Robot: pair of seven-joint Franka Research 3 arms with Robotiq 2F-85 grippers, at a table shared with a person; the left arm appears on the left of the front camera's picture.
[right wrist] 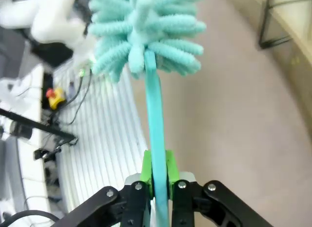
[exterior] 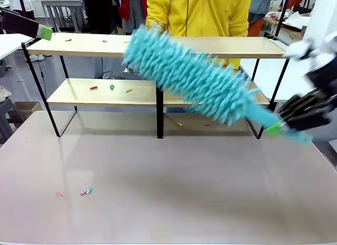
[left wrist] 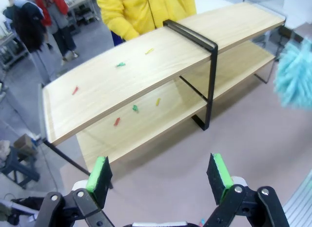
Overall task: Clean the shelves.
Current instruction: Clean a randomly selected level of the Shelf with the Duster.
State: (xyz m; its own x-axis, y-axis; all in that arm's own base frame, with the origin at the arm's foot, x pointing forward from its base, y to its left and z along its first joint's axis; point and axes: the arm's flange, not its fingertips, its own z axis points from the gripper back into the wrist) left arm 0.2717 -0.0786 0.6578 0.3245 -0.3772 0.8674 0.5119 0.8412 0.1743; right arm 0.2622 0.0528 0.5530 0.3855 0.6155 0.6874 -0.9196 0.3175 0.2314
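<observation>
Turquoise duster (exterior: 195,79), clamped by right end effector (exterior: 275,130), overlaps shelves' (exterior: 79,45) front edges.

Duster (exterior: 192,79): blurred in the front view, strands indistinct, hiding the middle of the shelves (exterior: 79,45); head cut by the top edge in the right wrist view. Coloured scraps (exterior: 111,87) on boards and table (exterior: 158,192): too small to identify. Right gripper (exterior: 279,128): blurred.

- Front view looked across the counter (exterior: 168,203) at the shelves (exterior: 79,45)
- Left wrist view looked down past the left tool (left wrist: 160,174) onto those shelves
- Right wrist view, close behind the right tool (right wrist: 157,171), shared the duster (right wrist: 146,36) with the front view
</observation>
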